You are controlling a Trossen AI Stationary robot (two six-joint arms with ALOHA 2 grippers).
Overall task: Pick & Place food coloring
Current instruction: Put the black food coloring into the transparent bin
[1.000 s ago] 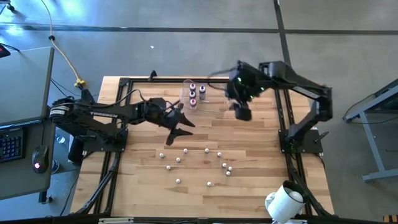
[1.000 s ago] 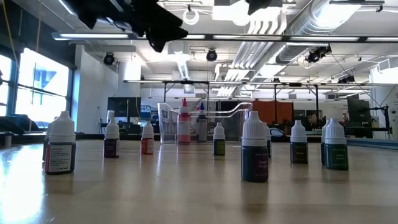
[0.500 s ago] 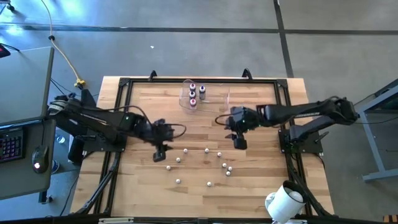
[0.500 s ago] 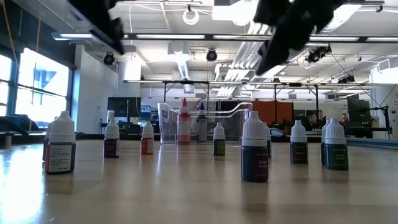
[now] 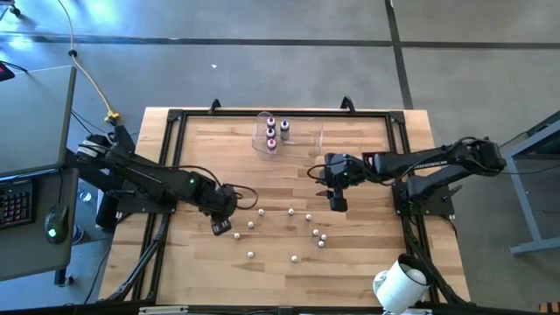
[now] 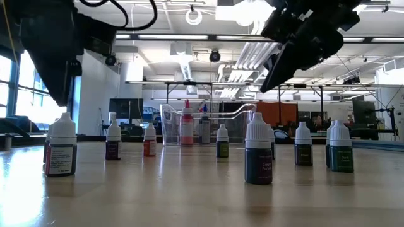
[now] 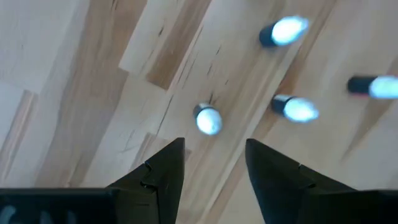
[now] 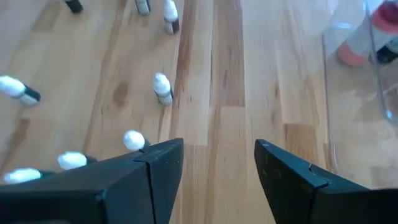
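Note:
Several tiny white-capped food coloring bottles (image 5: 291,211) stand upright on their bases, scattered over the near half of the wooden table. Four more (image 5: 271,131) stand inside the clear tub (image 5: 302,138) near the far edge. My left gripper (image 5: 220,227) is open and points down over the leftmost bottle (image 7: 208,119), just above its cap (image 6: 62,123) without touching it. My right gripper (image 5: 337,204) is open and hovers above the table at the right of the group, holding nothing (image 8: 217,155); the nearest bottle (image 8: 163,88) stands clear ahead of it.
A dark metal frame (image 5: 175,118) borders the table. A big white cylinder (image 5: 398,284) sits off the near right corner. Bare wood (image 5: 289,175) lies between the tub and the bottle group. A desk with a keyboard and mouse (image 5: 26,201) stands to the left.
My left gripper has swung from beside the tub toward the near edge and come down over the leftmost bottle. My right gripper has travelled from beside the tub toward the near edge, then nearly stopped at the right of the bottles. No bottle has moved.

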